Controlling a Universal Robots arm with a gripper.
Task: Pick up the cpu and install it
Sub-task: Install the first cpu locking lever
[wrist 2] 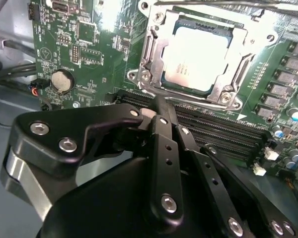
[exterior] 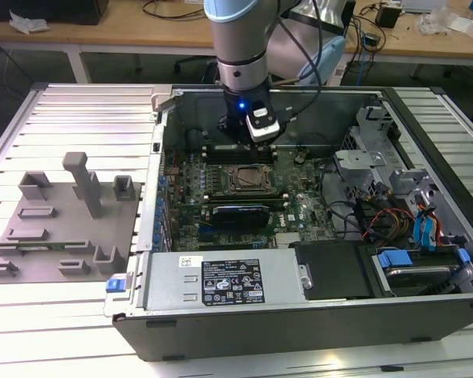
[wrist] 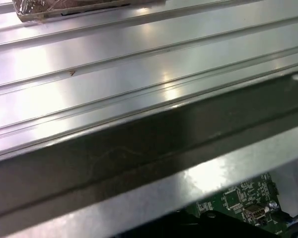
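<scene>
- Open computer case (exterior: 299, 311) on ribbed metal bench (exterior: 71, 110); motherboard (exterior: 221, 209) exposed for access.
- cpu (wrist 2: 201, 52): seated within socket frame (wrist 2: 148, 59), apparently already placed.
- gripper (wrist 2: 161, 106): just beside socket, fingers pressed together, grasping nothing.

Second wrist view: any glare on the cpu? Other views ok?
Second wrist view: strong glare washes out the cpu lid and the socket frame beside it; the dark gripper body looms in the foreground. First wrist view: bright reflections streak the ribbed metal. Exterior view: even light, mild sheen on the table.
</scene>
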